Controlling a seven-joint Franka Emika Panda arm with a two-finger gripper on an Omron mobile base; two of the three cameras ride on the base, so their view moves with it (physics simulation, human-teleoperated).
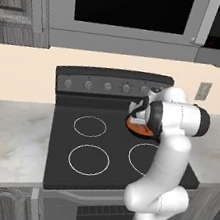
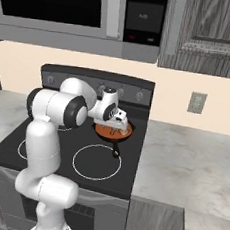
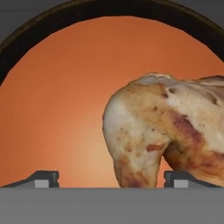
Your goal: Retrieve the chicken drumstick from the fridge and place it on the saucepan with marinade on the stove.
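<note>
The white arm [image 1: 167, 157] stands up from the lower right of the left base view and from the lower left of the right base view, then bends forward at a big round joint with a dark ring. Its hand points down near the middle of both base views, and the gripper [image 2: 116, 129] sits at its low end. In the hand view the two small dark finger tips [image 3: 43, 178] sit far apart at the bottom, one at the lower left and one at the lower right, so the jaws are wide open.
</note>
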